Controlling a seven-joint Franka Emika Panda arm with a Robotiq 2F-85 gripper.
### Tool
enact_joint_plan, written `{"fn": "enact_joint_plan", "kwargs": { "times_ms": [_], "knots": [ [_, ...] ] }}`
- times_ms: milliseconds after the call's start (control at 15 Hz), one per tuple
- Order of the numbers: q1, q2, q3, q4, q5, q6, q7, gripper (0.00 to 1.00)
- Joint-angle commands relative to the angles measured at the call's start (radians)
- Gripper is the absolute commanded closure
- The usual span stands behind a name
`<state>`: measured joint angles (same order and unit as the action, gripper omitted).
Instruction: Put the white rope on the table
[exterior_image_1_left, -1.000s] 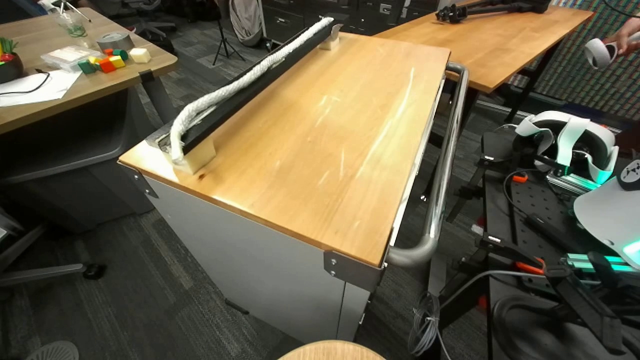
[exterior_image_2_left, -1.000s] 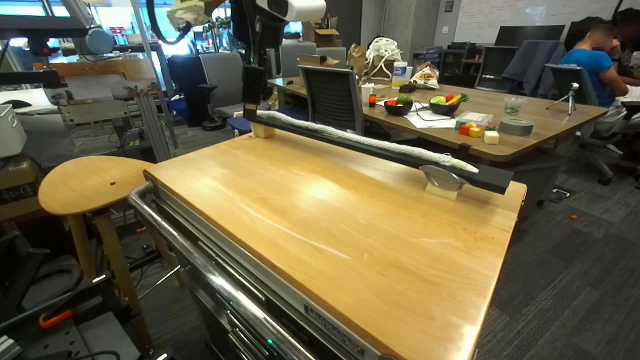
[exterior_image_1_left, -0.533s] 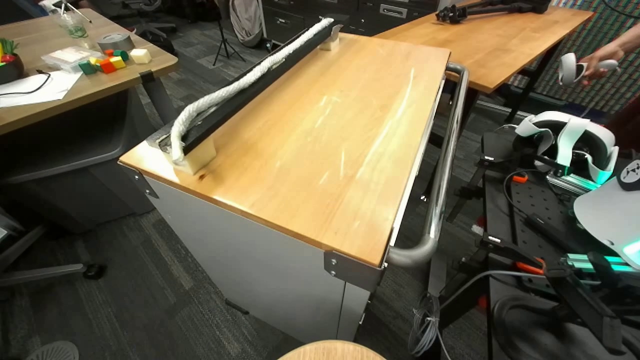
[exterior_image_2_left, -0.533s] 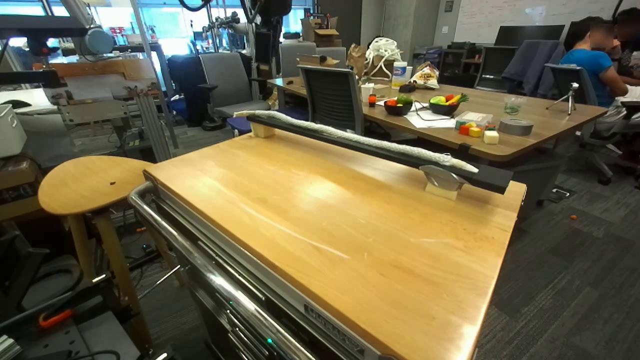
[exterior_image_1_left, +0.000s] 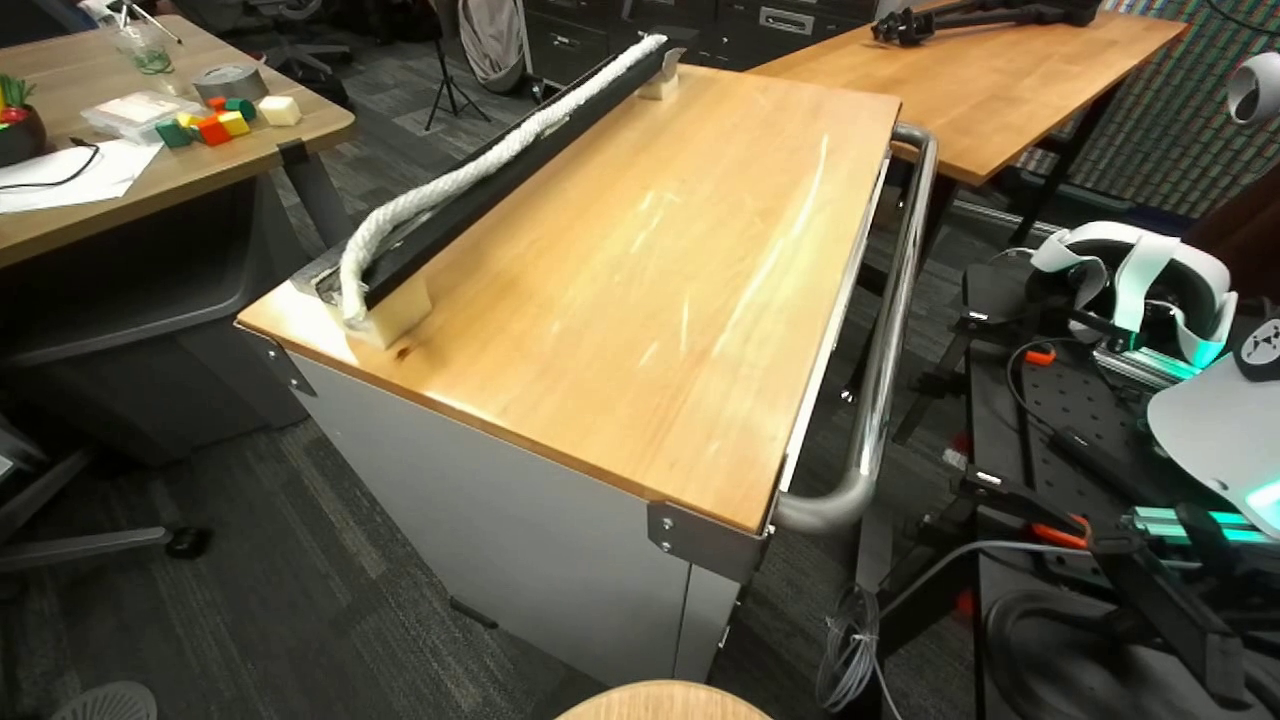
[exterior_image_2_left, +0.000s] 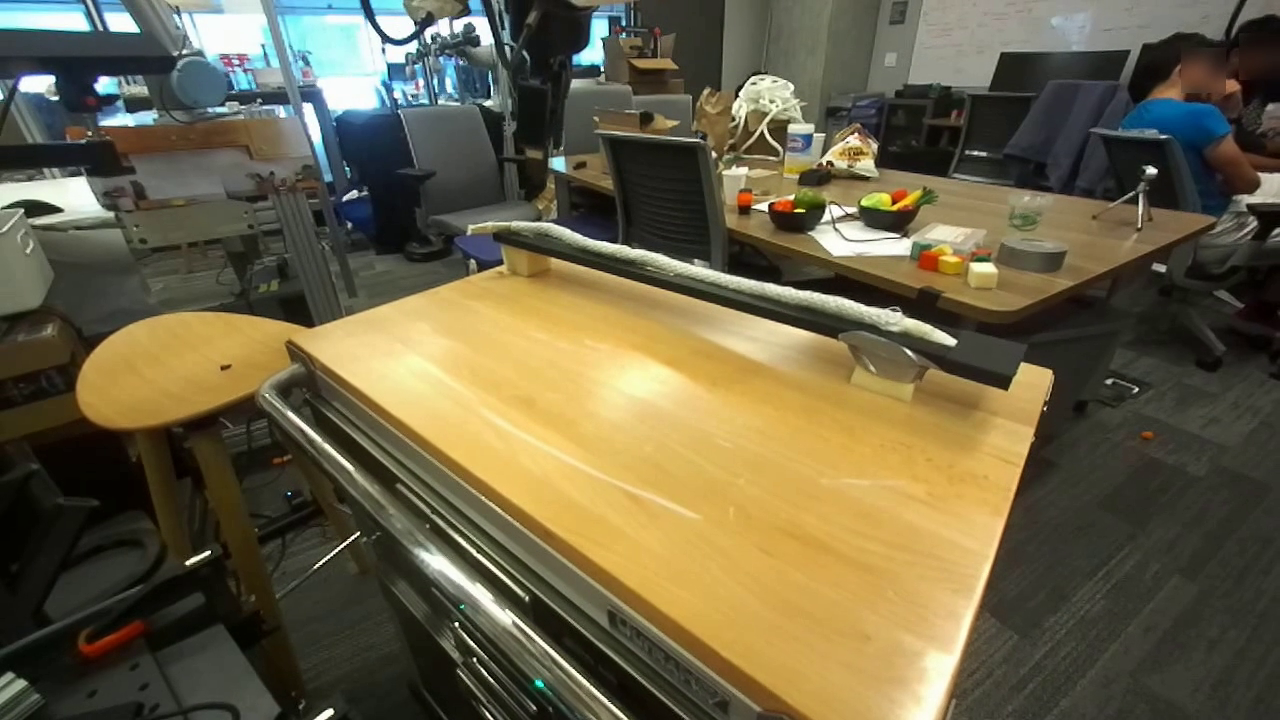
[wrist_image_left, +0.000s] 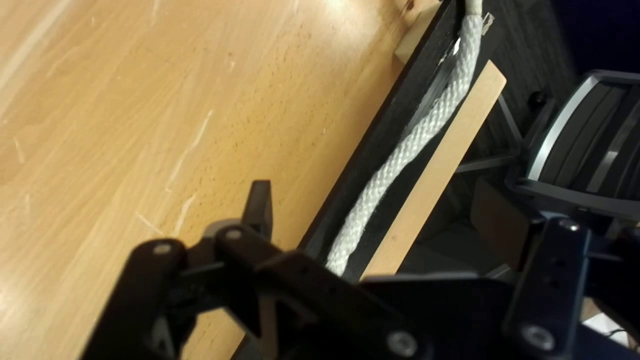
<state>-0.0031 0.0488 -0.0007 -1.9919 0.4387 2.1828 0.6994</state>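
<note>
Along the left of the wrist view, the glossy, scratched desk (wrist_image_left: 150, 125) is seen (target surface per the task). Further right, the claw (wrist_image_left: 380, 210) is found unclenched, fingers (wrist_image_left: 260, 205) spread wide, nothing gripped. Between them in that view the white rope (wrist_image_left: 401, 156) is shown, laid along a black beam (wrist_image_left: 390, 125), which is propped above the desk on pale blocks (exterior_image_1_left: 405, 305) in both exterior views. Step in hand, as judged: lining up for the grasp; rope not yet lifted. Next, some rotation to square up across the rope is probably needed, then descent, closing, lift off the beam, lowering onto the desk. Claw height over the rope can't be told.
</note>
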Motion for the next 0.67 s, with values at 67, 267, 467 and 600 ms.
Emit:
{"fn": "enact_joint_plan", "kwargs": {
  "times_ms": [67,267,467,600],
  "knots": [
    [0.020,0.031,0.012,0.032,-0.075,0.004,0.012,0.00],
    [0.048,0.084,0.026,0.086,-0.185,0.012,0.041,0.00],
    [0.080,0.148,0.032,0.133,-0.258,0.084,0.089,0.00],
    [0.099,0.191,0.029,0.156,-0.273,0.172,0.119,0.00]
  ]
}}
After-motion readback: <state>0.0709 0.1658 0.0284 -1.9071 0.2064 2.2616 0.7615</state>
